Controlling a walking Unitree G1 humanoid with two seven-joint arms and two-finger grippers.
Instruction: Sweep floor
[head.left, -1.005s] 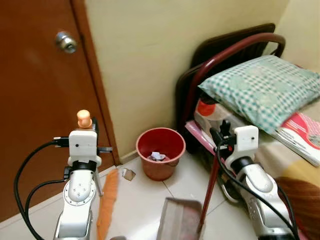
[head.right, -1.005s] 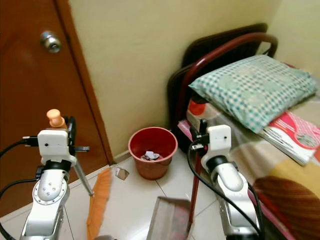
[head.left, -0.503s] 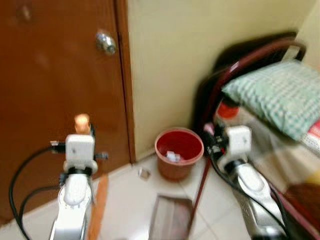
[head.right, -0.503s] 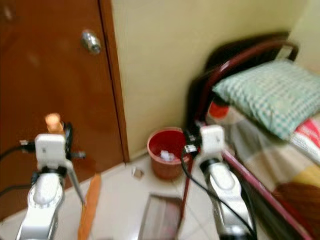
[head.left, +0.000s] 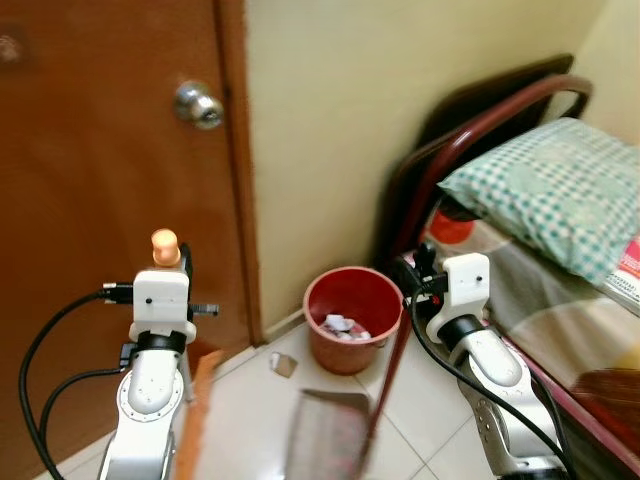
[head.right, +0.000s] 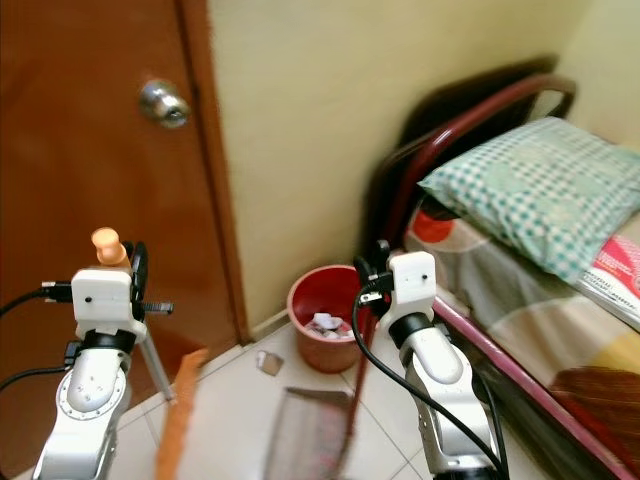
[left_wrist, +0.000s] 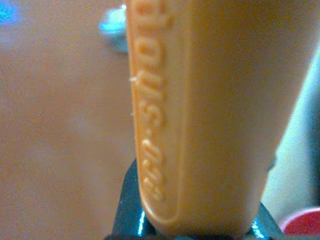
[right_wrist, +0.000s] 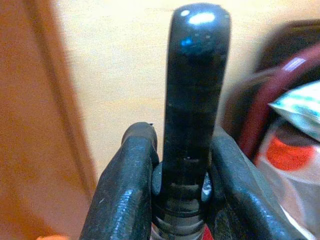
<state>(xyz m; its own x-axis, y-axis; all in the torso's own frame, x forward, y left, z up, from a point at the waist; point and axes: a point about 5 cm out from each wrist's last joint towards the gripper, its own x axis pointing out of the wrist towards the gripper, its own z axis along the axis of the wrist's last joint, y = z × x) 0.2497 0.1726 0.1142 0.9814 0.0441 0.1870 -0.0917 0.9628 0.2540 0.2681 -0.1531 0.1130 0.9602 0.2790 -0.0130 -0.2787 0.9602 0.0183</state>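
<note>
— Did the broom (head.left: 198, 425) move?
— Yes, it swung left and blurred; left gripper (left_wrist: 200, 220) grips its orange handle.
— And the dustpan (head.left: 325, 435)?
— Bottom middle, below the red bin (head.left: 352, 318); right gripper (right_wrist: 180, 195) clamps its black handle.

A bedroom corner in a home.

A bed with a dark red metal frame (head.left: 470, 120) carries a checked pillow (head.left: 545, 190) and a striped sheet. Beside it stand a brown wooden door (head.left: 100, 230) with a round knob (head.left: 198, 104), a cream wall, a tiled floor (head.left: 430, 440) and a red waste bin (head.left: 352, 315).
</note>
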